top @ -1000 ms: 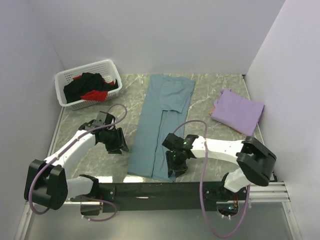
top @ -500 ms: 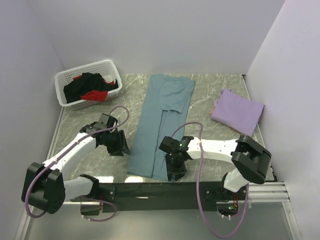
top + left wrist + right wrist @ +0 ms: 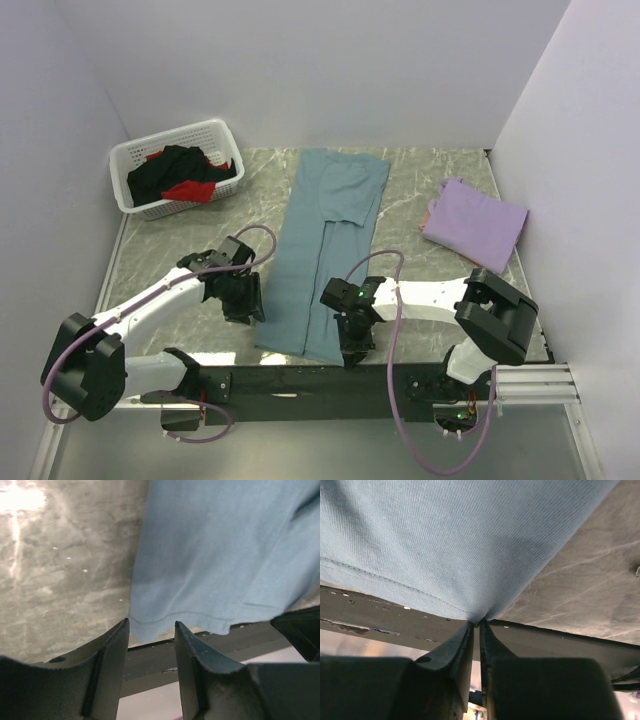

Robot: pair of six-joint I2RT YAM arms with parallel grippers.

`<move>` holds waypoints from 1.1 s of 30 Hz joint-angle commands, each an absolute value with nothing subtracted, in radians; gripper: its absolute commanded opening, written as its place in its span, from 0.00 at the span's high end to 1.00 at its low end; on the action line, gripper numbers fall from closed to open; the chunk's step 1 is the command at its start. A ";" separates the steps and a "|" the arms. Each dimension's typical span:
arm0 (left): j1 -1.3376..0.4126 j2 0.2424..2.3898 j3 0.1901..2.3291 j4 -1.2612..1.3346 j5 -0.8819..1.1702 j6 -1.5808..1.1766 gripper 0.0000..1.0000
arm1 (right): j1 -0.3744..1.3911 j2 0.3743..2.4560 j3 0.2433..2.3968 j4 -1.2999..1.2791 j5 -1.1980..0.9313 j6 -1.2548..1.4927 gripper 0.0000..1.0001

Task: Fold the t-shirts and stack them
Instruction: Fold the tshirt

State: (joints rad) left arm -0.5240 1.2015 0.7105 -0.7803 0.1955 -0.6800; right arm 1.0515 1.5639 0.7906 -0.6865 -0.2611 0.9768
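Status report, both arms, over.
Left jaws open, just short of teal t-shirt near-left hem corner. Right jaws shut on its near-right corner. Shirt flat, folded lengthwise. Nothing between left jaws and hem.

Grey marbled tabletop [image 3: 420, 195], plain pale lavender walls [image 3: 330, 70], black front rail [image 3: 300, 380]

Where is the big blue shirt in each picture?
Top view: the big dusty teal-blue cloth t-shirt lies as a long strip down the middle.
Left wrist view: t-shirt fills the upper right.
Right wrist view: t-shirt spreads across the top.
Shared landmark: its stitched hem beside the black rail.
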 commanded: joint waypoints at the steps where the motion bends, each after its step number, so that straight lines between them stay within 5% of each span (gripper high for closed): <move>1: -0.537 1.180 0.700 -0.799 0.135 -0.727 0.53 | 1.062 1.560 0.778 -0.707 -0.238 0.966 0.86; 11: -0.587 1.204 0.647 -0.779 0.143 -0.767 0.55 | 1.060 1.545 0.787 -0.739 -0.209 0.956 0.90; 18: -0.611 1.238 0.640 -0.778 0.150 -0.775 0.67 | 1.061 1.526 0.779 -0.744 -0.199 0.966 0.90; 33: -0.647 1.282 0.626 -0.752 0.186 -0.772 0.67 | 1.060 1.502 0.762 -0.735 -0.196 0.989 0.90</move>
